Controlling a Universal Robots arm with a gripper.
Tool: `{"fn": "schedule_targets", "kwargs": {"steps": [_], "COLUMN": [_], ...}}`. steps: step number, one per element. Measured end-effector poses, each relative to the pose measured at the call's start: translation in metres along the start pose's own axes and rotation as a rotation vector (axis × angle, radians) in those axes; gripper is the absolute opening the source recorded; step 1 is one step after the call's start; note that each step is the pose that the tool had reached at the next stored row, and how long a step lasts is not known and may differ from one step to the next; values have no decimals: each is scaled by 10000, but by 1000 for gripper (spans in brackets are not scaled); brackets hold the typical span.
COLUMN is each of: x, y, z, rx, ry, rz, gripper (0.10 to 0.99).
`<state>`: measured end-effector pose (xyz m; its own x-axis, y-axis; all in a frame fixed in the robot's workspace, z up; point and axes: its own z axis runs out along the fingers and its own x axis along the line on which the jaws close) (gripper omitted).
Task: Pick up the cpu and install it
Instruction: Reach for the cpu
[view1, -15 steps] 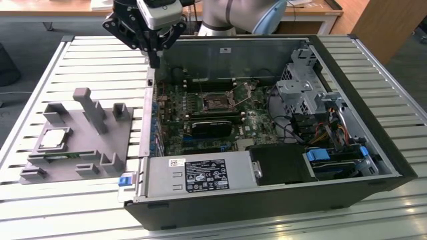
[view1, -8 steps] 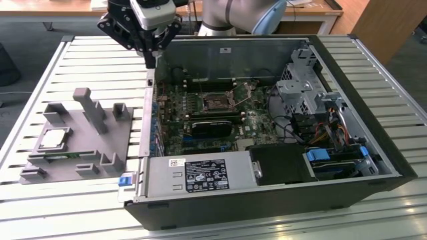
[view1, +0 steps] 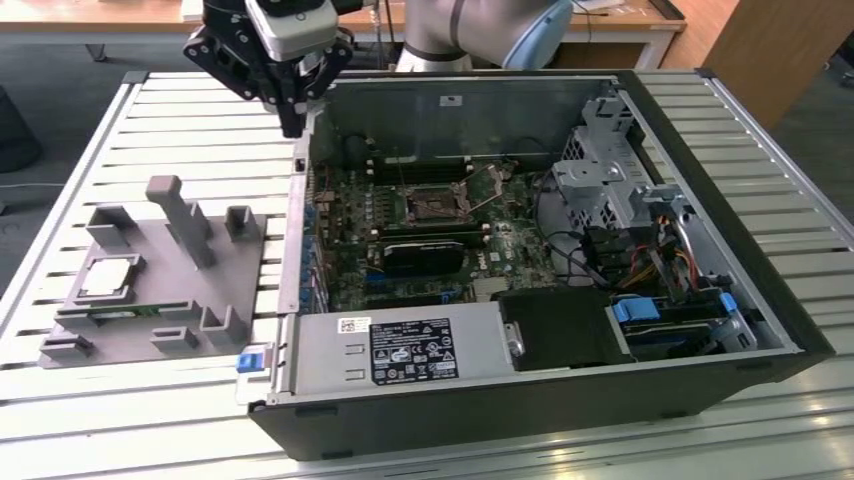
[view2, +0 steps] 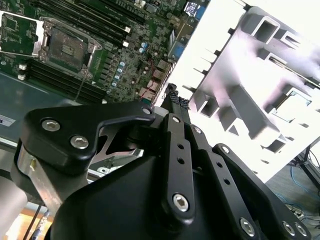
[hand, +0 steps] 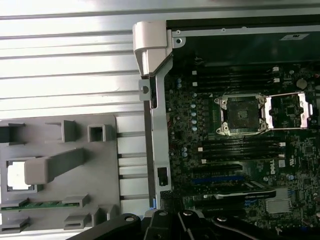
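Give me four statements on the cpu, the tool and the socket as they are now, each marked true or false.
1. The cpu lies in the grey fixture, outside the computer case. True.
2. The tool grips the cpu. False: it is shut on nothing, up by the case's wall.
3. The socket on the motherboard stands open, with no chip in it. True.
4. The green memory stick is plugged into the motherboard. False: it lies in the fixture beside the cpu.
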<state>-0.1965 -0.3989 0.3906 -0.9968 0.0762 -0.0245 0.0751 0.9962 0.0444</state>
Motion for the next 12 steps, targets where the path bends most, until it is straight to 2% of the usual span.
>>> {"fn": "schedule_targets", "kwargs": {"steps": [12], "x": [143], "y": [-11], "z": [2], "rx": [0], "ry": [1], "rz": [0], "gripper": [106]}}
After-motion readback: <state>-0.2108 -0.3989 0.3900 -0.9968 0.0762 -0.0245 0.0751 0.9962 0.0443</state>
